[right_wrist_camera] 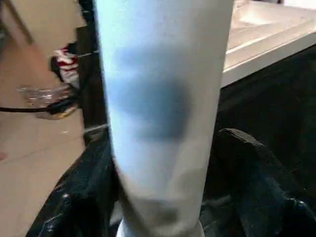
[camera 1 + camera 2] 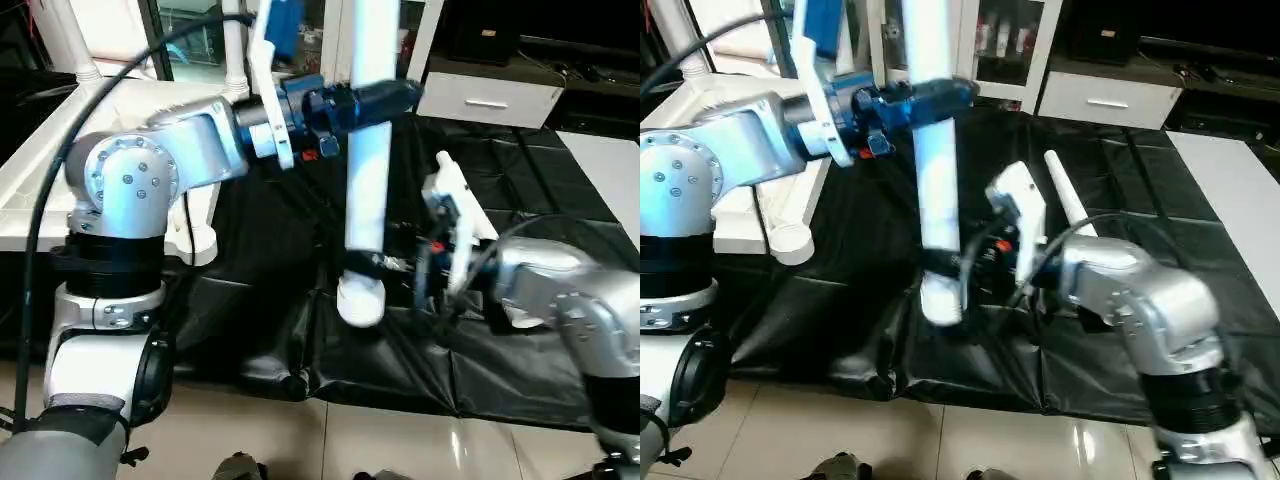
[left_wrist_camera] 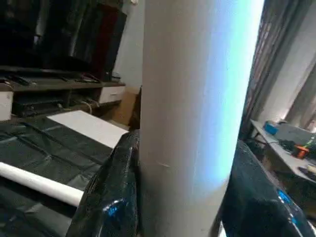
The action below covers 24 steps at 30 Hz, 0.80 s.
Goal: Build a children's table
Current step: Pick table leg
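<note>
A long white tapered plastic tube leg stands upright over the near middle of the black-sheeted tabletop, blocking passage between the two arms. The left claw clamps it high up, both black fingers touching its sides. The right claw grips the leg low down, with the leg between its two fingers. To the left, the white square plastic table top lies along the tabletop's edge. A second white tube leg lies flat behind the right arm. Bare black sheet stretches to the far right.
</note>
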{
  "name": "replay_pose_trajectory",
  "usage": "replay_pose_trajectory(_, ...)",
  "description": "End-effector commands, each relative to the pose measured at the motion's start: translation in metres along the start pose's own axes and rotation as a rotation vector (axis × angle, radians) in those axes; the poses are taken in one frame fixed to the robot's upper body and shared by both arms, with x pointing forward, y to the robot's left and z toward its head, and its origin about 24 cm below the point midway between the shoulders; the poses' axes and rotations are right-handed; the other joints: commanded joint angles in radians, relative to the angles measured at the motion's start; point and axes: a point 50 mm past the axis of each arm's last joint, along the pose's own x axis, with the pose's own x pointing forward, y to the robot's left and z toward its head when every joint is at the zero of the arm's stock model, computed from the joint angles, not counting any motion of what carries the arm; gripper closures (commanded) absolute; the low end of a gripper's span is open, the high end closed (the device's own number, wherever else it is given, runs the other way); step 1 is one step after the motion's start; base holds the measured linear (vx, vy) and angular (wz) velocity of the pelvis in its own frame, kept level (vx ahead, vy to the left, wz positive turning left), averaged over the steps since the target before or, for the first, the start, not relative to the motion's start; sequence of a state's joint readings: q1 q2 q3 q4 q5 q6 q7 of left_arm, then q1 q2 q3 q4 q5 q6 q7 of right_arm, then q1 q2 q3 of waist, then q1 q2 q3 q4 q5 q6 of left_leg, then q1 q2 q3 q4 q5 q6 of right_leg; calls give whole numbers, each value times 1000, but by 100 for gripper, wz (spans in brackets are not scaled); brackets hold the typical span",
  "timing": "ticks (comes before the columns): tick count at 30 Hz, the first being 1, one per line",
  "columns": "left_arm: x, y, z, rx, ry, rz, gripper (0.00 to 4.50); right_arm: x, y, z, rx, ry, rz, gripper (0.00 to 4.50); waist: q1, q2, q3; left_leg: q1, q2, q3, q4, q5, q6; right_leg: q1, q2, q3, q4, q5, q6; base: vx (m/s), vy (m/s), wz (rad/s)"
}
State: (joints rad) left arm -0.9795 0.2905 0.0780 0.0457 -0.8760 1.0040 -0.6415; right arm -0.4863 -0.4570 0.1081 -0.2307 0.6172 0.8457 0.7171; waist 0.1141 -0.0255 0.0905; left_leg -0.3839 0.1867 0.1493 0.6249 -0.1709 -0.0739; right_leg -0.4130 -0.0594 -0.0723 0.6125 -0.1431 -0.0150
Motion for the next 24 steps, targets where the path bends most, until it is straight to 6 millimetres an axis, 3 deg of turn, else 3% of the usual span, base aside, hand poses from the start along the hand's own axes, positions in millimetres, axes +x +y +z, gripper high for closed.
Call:
replay_pose_trajectory(1, 11, -14, 2, 20, 13, -112, 278, -2, -11, -2, -20, 22, -102, 91, -2, 11, -92, 19, 28, -4, -75, -241, -41, 54, -73, 38, -84, -412, -113, 0, 0, 0)
replay_pose_trajectory(3, 11, -14, 2, 25, 11, -112, 278, -2, -11, -2, -32, 22, -109, 66, -2, 10, -92, 17, 29, -4, -76, -239, -40, 56, -73, 39, -82, -404, -112, 0, 0, 0)
replay_pose_trajectory(8, 11, -16, 2, 62, 13, -134, 278, 0, -16, 1, -63, -44, -164, 63, -4, 10, -95, 16, 28, -3, -75, -229, -39, 55, -73, 41, -78, -377, -122, 0, 0, 0)
replay_pose_trajectory(17, 10, -16, -5, 105, 55, -132, 278, -3, -12, 3, -30, -55, -97, 63, -4, 9, -95, 16, 31, -2, -76, -222, -33, 58, -73, 43, -73, -339, -145, 0, 0, 0)
replay_pose_trajectory(22, 11, -17, -11, 154, 91, -126, 278, 0, -22, 6, -71, -63, -203, 63, -7, 7, -93, 16, 29, 0, -75, -224, -40, 56, -75, 44, -78, -388, -125, 0, 0, 0)
replay_pose_trajectory(24, 12, -18, -12, 159, 88, -130, 278, 3, -25, 3, -230, -4, -251, 63, -7, 5, -93, 14, 31, -2, -75, -226, -46, 56, -75, 43, -77, -400, -116, 0, 0, 0)
